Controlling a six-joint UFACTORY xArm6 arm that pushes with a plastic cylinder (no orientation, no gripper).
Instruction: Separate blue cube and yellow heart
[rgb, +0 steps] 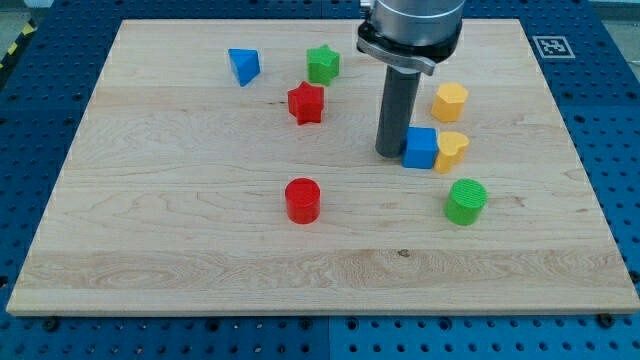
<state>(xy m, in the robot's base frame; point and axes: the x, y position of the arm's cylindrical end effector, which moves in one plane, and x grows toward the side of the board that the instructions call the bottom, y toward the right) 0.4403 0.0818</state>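
Observation:
The blue cube (421, 147) sits right of the board's middle, touching the yellow heart (453, 149) on its right side. My tip (390, 152) rests on the board right against the blue cube's left side. The rod rises from there to the arm at the view's top.
A yellow hexagonal block (450, 102) lies above the heart. A green cylinder (466, 201) lies below it. A red cylinder (302, 200) sits near the middle. A red star (306, 103), a green star (322, 64) and a blue triangle (243, 66) lie upper left. The wooden board (180, 250) has blue pegboard around it.

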